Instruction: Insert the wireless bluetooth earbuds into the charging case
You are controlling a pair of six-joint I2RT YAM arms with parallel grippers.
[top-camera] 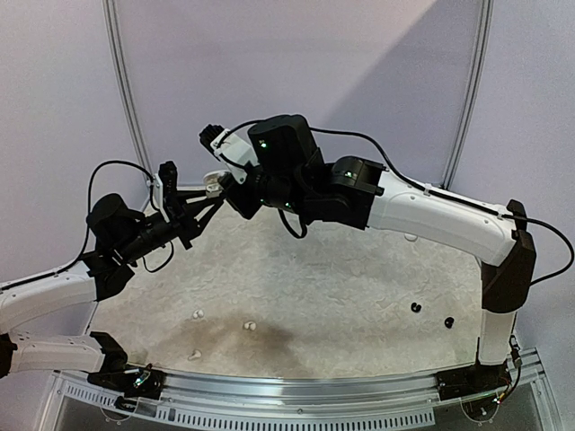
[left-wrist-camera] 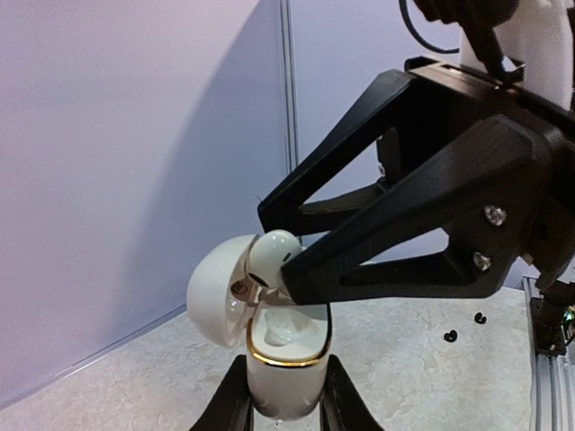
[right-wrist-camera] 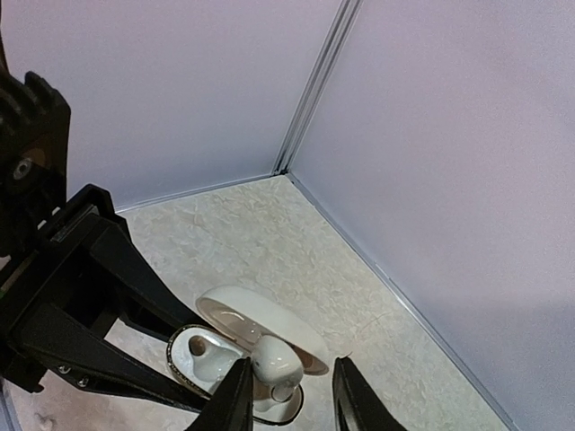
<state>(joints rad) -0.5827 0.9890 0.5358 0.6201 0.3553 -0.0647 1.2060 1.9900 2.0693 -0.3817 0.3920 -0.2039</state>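
Right end effector brackets a glossy white, bean-shaped earbud at its fingertips. One finger touches it and a slit shows beside the other, so I cannot tell if it pinches. Just beneath, the left end effector clamps the open, gold-rimmed white charging case.

Soft even lighting, diagonal shadow on the back wall (lavender cast), slightly grainy.
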